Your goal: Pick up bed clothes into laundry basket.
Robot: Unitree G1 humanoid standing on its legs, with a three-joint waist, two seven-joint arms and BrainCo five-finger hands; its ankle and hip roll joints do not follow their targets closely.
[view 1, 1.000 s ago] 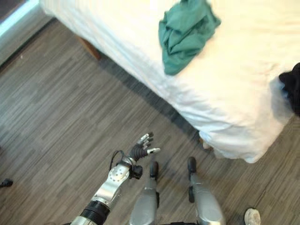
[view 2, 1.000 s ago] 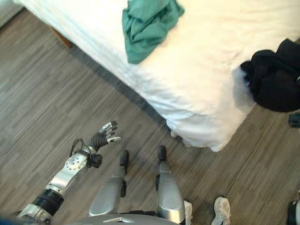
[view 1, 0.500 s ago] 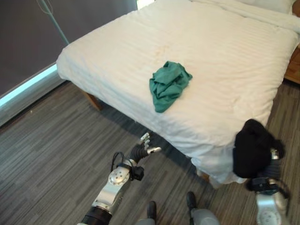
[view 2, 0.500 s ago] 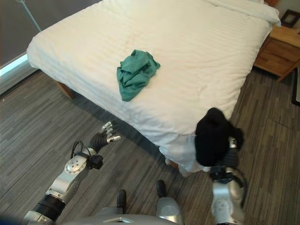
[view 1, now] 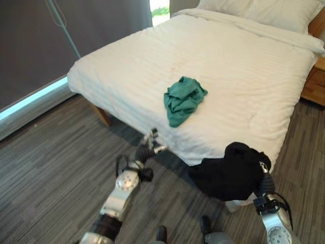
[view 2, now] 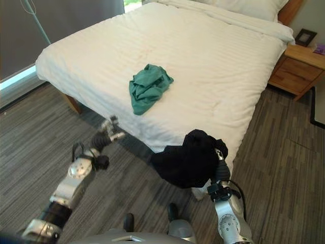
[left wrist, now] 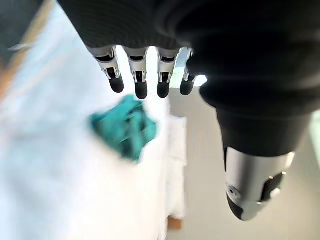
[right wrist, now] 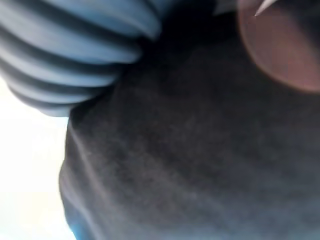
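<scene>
Daylight is admitted from a window gap [view 1: 161, 7] at the far end of the room, and the white bed [view 1: 238, 66] is rendered bright, nearly washed out. The floor [view 1: 45, 162] is left dimmer, with shadow cast beneath the bed's near edge. The left hand [view 1: 148, 148] is smeared by motion blur. In the left wrist view the green garment [left wrist: 125, 127] is out of focus; the black garment [right wrist: 200, 150] in the right wrist view is blurred.

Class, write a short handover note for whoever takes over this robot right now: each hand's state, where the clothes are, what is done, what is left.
Left hand: open, empty, raised near the bed edge.
Right hand: gripping the right side of the black garment it carries off the bed's corner; fingers hidden.
Green garment: crumpled on the bed.
Done: black garment lifted.
Left: fetch the green one, then bin both. No laundry basket in sight.
</scene>
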